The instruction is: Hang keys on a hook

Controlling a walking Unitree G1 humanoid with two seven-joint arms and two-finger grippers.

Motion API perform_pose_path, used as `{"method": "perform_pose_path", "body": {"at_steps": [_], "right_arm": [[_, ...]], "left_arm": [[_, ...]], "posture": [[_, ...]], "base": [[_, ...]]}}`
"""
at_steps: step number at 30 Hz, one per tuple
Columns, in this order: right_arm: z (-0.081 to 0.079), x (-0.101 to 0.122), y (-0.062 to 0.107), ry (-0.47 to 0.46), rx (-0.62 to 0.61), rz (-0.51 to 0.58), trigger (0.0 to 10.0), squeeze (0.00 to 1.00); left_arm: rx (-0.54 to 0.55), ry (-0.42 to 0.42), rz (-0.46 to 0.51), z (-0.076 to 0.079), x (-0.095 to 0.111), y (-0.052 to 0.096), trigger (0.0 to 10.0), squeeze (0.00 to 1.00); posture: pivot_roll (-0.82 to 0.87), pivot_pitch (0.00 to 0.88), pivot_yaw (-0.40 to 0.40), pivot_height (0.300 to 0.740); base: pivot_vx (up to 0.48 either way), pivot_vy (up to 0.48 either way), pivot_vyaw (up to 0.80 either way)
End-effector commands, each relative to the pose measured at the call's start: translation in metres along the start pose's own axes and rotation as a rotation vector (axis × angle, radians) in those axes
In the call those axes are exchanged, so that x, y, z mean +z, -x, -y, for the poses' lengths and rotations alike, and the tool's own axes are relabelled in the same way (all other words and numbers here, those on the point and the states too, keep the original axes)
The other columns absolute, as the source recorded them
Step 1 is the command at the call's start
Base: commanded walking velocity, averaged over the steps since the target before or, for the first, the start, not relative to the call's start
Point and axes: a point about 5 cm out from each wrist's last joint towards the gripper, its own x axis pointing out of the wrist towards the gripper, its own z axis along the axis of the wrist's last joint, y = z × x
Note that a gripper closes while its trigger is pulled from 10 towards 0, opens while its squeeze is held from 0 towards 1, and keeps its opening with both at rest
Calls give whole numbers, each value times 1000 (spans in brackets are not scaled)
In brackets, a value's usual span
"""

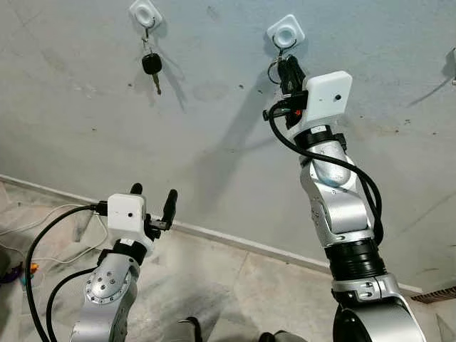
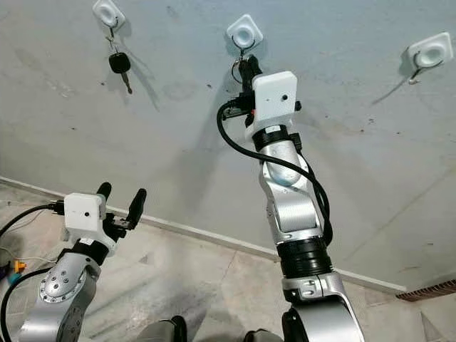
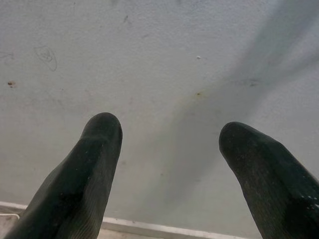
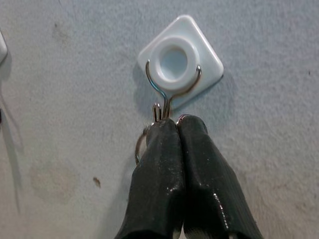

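Here right gripper (image 4: 177, 122) is raised to the wall (image 1: 214, 128), fingers pinched together on the key ring (image 4: 142, 144), tips just under the middle white hook (image 4: 180, 59) and touching its wire loop. Ring peeks out beside the fingers; cannot tell if it sits on the hook wire. Another key (image 1: 151, 65) hangs from the left hook (image 1: 145, 13). A third hook (image 2: 431, 51) is off right. Left gripper (image 1: 153, 203) is low, fingers spread, holding nothing.

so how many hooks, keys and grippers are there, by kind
white square plastic wall hooks: 3
black-headed keys hanging on a hook: 1
silver key rings: 1
black two-fingered grippers: 2
total: 7
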Motion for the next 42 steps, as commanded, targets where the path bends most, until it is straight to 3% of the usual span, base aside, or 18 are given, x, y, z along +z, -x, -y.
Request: {"method": "perform_pose_path", "body": {"at_steps": [1, 22, 23, 24, 25, 42], "right_arm": [[3, -4, 2, -4, -22, -20, 10000, 0], [-1, -20, 21, 13, -22, -89, 10000, 0], [-2, -21, 22, 12, -20, -91, 10000, 224], [-2, -21, 22, 12, -20, -91, 10000, 224], [-3, -22, 23, 5, -19, -97, 10000, 1000], [-11, -25, 25, 18, -4, -108, 10000, 1000]], "left_arm": [[-7, -5, -30, 0, -5, 3, 10000, 0], [-19, -7, -31, 2, -6, -1, 10000, 0], [-20, -7, -31, 2, -6, -1, 10000, 0], [-20, -7, -31, 2, -6, -1, 10000, 0], [-22, -7, -31, 2, -6, -2, 10000, 0], [-21, -14, -28, 0, -6, -4, 10000, 0]], "posture": [[113, 188, 33, 740], [101, 179, 35, 740], [101, 178, 34, 740], [101, 178, 34, 740], [101, 175, 32, 740], [106, 169, 41, 740]], "base": [[0, 0, 0], [0, 0, 0], [0, 0, 0], [0, 0, 0], [0, 0, 0], [0, 0, 0]]}}
